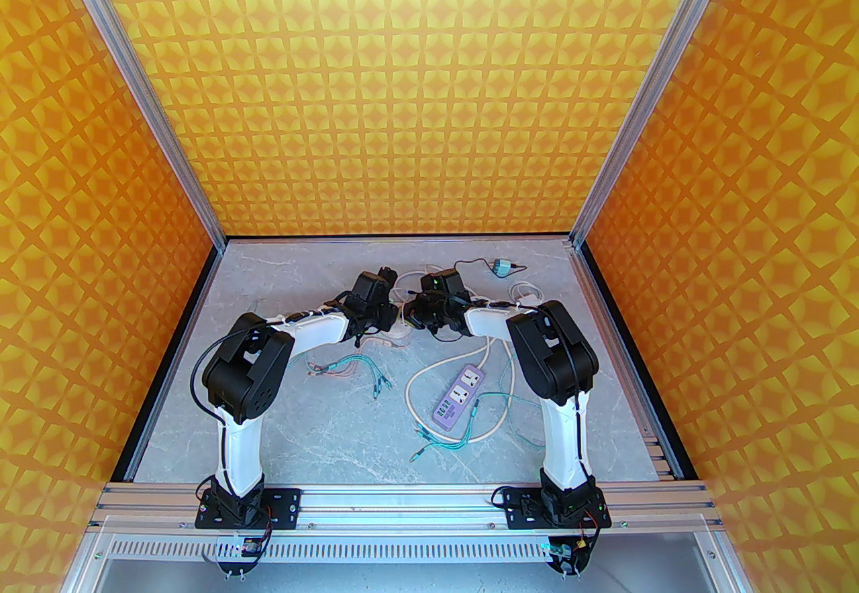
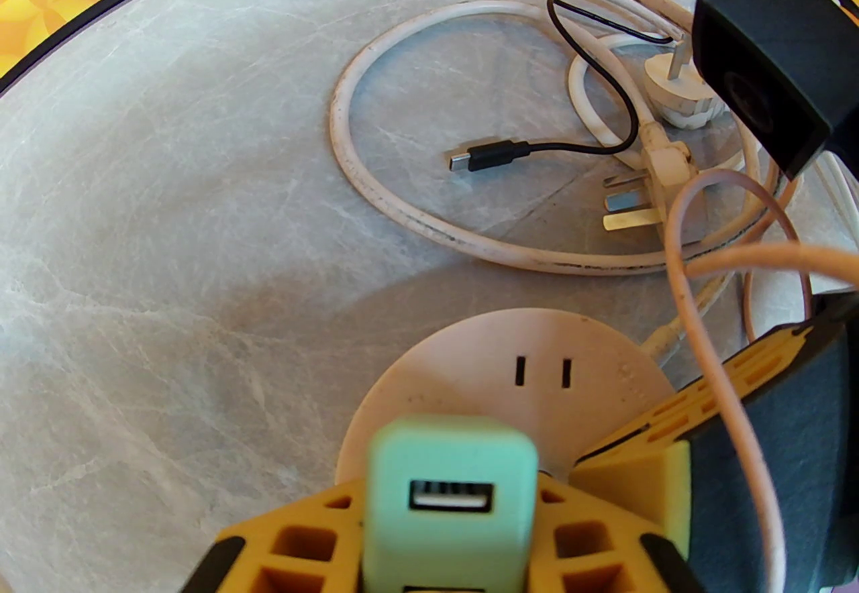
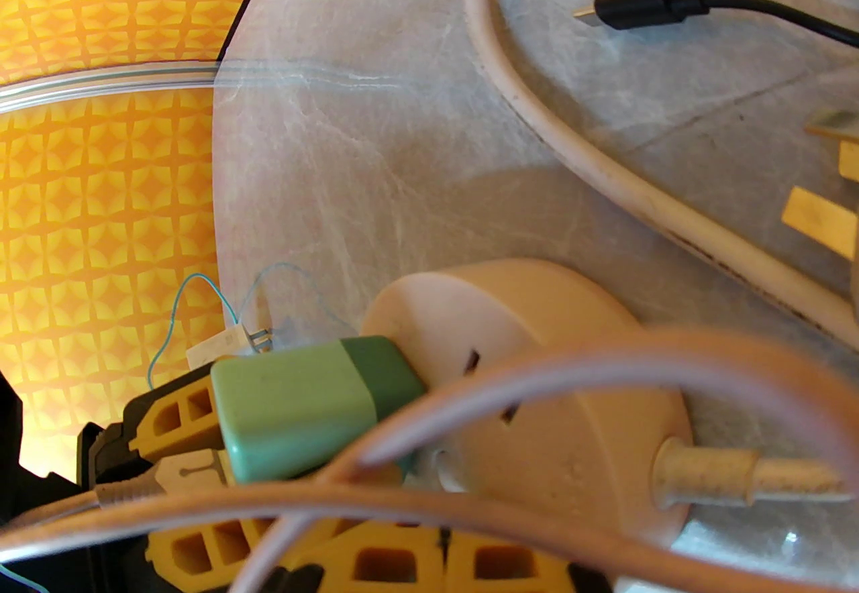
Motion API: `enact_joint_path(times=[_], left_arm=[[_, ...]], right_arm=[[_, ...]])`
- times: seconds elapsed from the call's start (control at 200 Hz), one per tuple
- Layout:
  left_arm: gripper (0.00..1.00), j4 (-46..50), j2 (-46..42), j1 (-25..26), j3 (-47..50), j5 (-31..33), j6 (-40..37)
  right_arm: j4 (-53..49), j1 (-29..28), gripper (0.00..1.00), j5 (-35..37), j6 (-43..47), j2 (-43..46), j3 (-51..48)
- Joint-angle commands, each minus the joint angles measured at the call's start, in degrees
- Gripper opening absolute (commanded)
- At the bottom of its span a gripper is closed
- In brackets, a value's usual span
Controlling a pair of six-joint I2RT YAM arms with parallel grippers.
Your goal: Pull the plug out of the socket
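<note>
A mint-green USB charger plug [image 2: 451, 496] sits in a round beige socket [image 2: 537, 349] lying on the marble table. My left gripper [image 2: 449, 530] is shut on the plug, one yellow finger on each side of it. The right wrist view has the plug [image 3: 302, 402] sticking out of the socket [image 3: 537, 335] to the left, with the left gripper's yellow fingers [image 3: 174, 416] behind it. My right gripper [image 3: 436, 550] is shut, and its yellow finger [image 2: 678, 416] rests against the socket's right rim. From above, both grippers [image 1: 396, 315] [image 1: 421, 318] meet at the table's middle back.
A loose white three-pin plug [image 2: 644, 194] and its looped cord [image 2: 349, 134] lie behind the socket, beside a black USB-C cable end [image 2: 490, 155]. A purple power strip [image 1: 458, 399] and teal wires [image 1: 362, 369] lie nearer the arm bases. A small teal adapter [image 1: 500, 267] sits at the back.
</note>
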State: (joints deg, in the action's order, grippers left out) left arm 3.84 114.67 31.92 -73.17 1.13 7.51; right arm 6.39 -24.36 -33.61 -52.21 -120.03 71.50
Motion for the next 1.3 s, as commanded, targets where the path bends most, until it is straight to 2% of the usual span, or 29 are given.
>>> enact_joint_path(times=[0.0, 0.135, 0.2, 0.255, 0.47, 0.785, 0.89, 1.02, 1.18, 1.295], left_arm=[[0.19, 3.07, -1.12, 0.95, 0.57, -0.16, 0.98], [0.17, 3.28, -1.97, 0.95, 0.32, -0.19, 0.89], [0.11, 3.38, -2.86, 0.95, 0.22, -0.19, 0.93], [0.10, 3.49, -3.61, 0.95, 0.13, -0.24, 0.93], [0.07, 4.03, -6.56, 0.96, 0.13, 0.14, -1.12], [0.07, 6.86, -4.17, 2.32, -3.41, 1.32, -2.85], [0.07, 9.12, -2.04, 5.00, -5.86, 5.22, -5.10], [0.06, 9.68, -0.35, 5.43, -6.55, 6.86, -6.01], [0.04, 8.25, -1.64, 5.08, -4.61, 6.47, -4.00], [0.03, 6.40, -3.75, 2.12, -2.12, 1.25, -0.35]], right_arm=[[-4.50, -0.61, 0.00, 1.74, 0.05, -2.14, 1.98], [-12.70, -0.70, 0.00, 3.98, 2.46, -4.31, 3.65], [-14.50, -0.76, 0.00, 4.86, 2.97, -5.94, 3.60], [-16.37, -0.73, 0.00, 7.33, 4.15, -6.83, 3.16], [-18.97, -0.72, 0.00, 9.43, 5.29, -6.12, 1.70], [-20.22, -0.93, 0.00, 9.75, 5.36, -6.63, 3.02], [-22.55, -1.49, 0.00, 11.01, 5.89, -7.18, 4.70], [-23.35, -1.75, 0.00, 11.00, 5.90, -7.51, 5.74], [-23.99, -1.82, 0.00, 11.24, 5.99, -7.91, 6.09], [-23.99, -1.82, 0.00, 11.33, 5.80, -8.07, 6.01]])
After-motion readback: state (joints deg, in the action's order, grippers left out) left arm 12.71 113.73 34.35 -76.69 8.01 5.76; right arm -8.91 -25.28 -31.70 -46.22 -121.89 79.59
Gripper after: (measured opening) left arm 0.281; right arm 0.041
